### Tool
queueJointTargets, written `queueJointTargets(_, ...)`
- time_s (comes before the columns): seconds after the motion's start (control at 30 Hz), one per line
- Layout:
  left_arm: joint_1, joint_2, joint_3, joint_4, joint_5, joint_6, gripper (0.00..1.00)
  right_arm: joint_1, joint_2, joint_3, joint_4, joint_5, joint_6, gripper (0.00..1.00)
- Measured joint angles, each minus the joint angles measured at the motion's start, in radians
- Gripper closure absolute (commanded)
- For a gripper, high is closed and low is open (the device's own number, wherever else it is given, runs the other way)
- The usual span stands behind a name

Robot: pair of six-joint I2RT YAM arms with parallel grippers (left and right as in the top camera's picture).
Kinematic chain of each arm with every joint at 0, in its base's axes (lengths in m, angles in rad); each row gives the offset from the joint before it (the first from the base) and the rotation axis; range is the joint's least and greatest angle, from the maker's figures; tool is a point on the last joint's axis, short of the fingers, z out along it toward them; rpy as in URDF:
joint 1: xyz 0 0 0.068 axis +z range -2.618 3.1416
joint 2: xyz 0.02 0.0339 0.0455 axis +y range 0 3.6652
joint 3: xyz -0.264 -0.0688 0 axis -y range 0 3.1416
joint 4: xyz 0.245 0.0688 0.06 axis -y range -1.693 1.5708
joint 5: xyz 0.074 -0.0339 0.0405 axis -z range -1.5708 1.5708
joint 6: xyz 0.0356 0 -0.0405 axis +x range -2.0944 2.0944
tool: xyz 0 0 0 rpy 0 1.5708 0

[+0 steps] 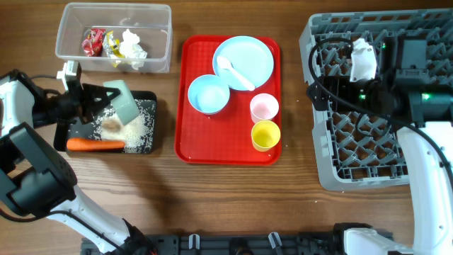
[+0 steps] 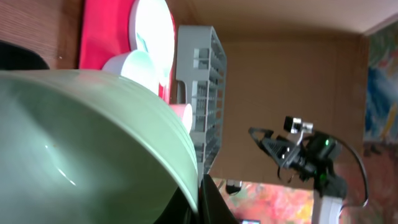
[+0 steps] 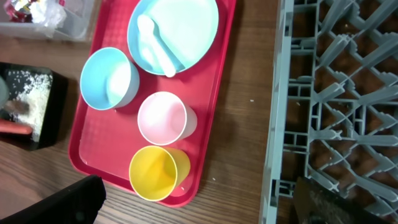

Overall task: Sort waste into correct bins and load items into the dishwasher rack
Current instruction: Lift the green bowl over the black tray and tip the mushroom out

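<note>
The serving tray (image 1: 226,145) sits mid-table, with the dishwasher rack (image 1: 347,142) to its right. On it the plate (image 1: 256,55) lies far right with the spoon (image 1: 235,72) on it. The bowl (image 1: 208,93) stands just beside the plate at its near left, and the farther cup (image 1: 264,108) and nearer cup (image 1: 265,134) stand one behind the other by the right edge (both nearer than the plate). Left of the serving tray, the tub (image 1: 73,39) sits at the far side, with wrappers (image 1: 93,41) and tissue (image 1: 133,48) side by side in it. Just before it lies the shallow tray (image 1: 76,131), holding rice (image 1: 141,127) in its right half and the carrot (image 1: 95,145) along its near edge. A second bowl (image 1: 122,99) hangs tilted over it.
</note>
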Motion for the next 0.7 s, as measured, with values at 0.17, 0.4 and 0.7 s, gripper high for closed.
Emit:
queueJointTargets(0.17, 0.000, 0.000, 0.000, -0.016, -0.026, 0.084, 0.96, 0.000, 0.021, 0.000, -0.004, 0.000, 0.000, 0.02)
queueJointTargets(0.4, -0.001, 0.000, 0.000, 0.006, -0.056, 0.125, 0.96, 0.000, 0.021, 0.000, -0.005, 0.000, 0.000, 0.02)
queueJointTargets(0.7, -0.114, -0.020, 0.086, 0.002, -0.069, 0.127, 0.96, 0.000, 0.021, 0.000, -0.006, 0.000, 0.008, 0.02)
